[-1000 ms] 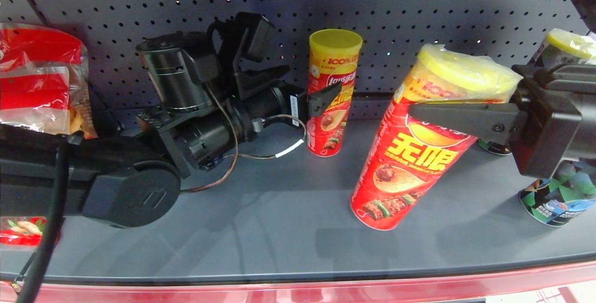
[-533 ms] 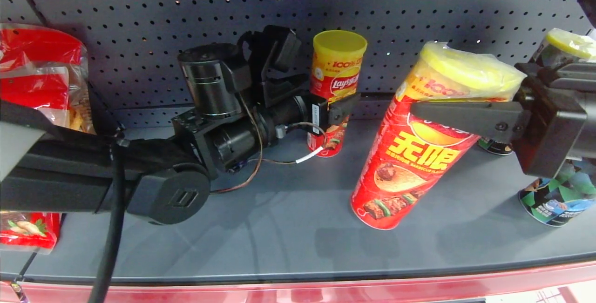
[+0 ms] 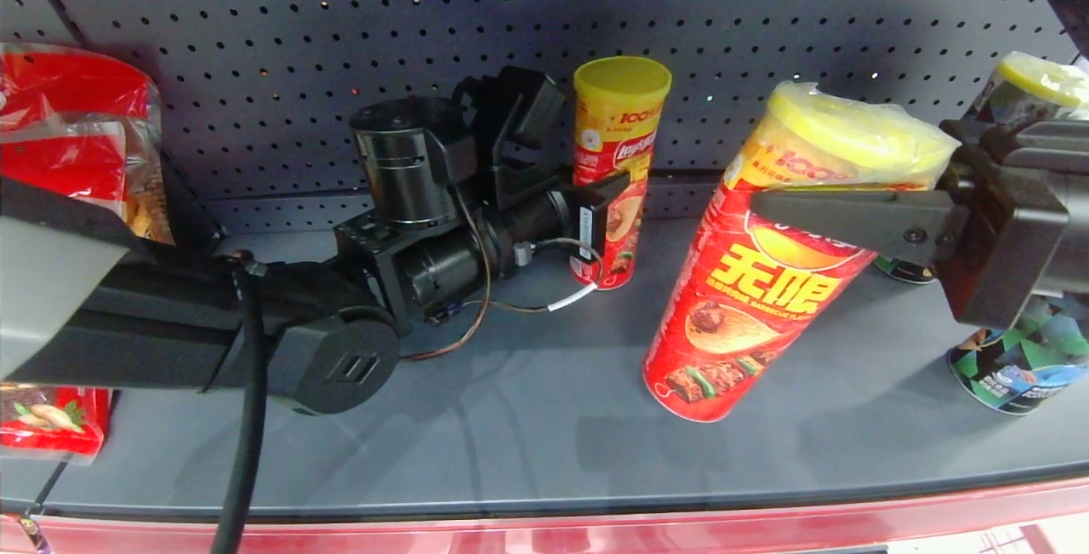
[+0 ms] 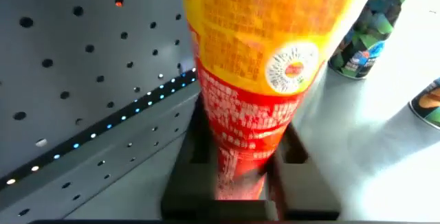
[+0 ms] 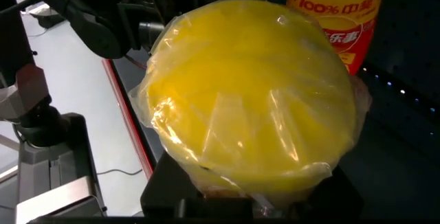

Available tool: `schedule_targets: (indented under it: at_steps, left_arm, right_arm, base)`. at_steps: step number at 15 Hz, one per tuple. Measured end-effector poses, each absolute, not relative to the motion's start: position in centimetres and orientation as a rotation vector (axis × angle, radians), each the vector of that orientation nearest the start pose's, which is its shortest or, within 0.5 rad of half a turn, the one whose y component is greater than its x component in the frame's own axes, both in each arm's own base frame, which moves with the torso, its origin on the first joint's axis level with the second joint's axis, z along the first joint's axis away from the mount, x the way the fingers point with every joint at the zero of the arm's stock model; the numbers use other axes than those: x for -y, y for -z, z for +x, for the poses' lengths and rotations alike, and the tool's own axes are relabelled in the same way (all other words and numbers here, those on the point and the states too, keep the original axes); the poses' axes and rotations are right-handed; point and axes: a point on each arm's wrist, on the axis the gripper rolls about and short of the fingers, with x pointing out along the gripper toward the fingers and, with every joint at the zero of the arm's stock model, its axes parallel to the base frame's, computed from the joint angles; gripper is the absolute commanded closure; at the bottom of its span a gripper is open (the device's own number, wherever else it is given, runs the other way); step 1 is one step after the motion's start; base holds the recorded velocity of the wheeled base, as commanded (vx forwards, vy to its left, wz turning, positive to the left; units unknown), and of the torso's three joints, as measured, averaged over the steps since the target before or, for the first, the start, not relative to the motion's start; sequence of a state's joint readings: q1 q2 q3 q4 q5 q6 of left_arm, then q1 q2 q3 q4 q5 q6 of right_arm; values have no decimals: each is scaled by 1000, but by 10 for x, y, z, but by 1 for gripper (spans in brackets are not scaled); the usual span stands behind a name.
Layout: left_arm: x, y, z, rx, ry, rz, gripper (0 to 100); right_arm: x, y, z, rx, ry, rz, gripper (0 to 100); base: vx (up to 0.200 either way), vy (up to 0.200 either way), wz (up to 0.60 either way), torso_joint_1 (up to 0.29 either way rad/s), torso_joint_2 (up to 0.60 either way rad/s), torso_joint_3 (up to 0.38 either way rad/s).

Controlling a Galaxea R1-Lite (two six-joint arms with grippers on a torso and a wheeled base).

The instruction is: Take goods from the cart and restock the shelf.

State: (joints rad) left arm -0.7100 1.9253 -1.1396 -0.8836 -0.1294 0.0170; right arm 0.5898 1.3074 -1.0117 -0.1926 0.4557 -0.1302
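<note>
On the shelf (image 3: 510, 418), the left gripper (image 3: 614, 212) has its fingers pinching the small chip can (image 3: 619, 111) mid-body, upright by the pegboard (image 3: 340, 26). The right gripper (image 3: 800, 197) fingers clamp the tilted large chip can (image 3: 749, 316) under its lid (image 3: 851, 124). Both tubes are likely light, stiff and crushable, so hold the body.

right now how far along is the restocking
Already on the shelf: a green-patterned can at the right. In hand: the left hand grips a small chip can upright by the pegboard; the right hand holds a large chip can tilted, base on the shelf. Left: stand it up, release both.
</note>
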Motion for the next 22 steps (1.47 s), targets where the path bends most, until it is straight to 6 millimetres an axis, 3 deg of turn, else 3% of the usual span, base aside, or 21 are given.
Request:
schedule_targets:
  at_steps: [3,13,18,22]
  left_arm:
    - [245,-221,277,91,874,-6,100]
    - [167,-216,170,56,1074,56,100]
    - [163,-223,155,95,1132,49,100]
    - [171,-215,154,63,1165,56,100]
  right_arm:
    - [-122,-301,174,-41,-1025,-125,100]
    - [-114,-300,201,-64,-938,-123,100]
    - [-117,-313,215,-29,-921,-122,100]
    - [-122,-316,225,-23,-923,-122,100]
  base:
    - [0,0,0,0,0,0]
    - [0,0,0,0,0,0]
    - [0,0,0,0,0,0]
    - [0,0,0,0,0,0]
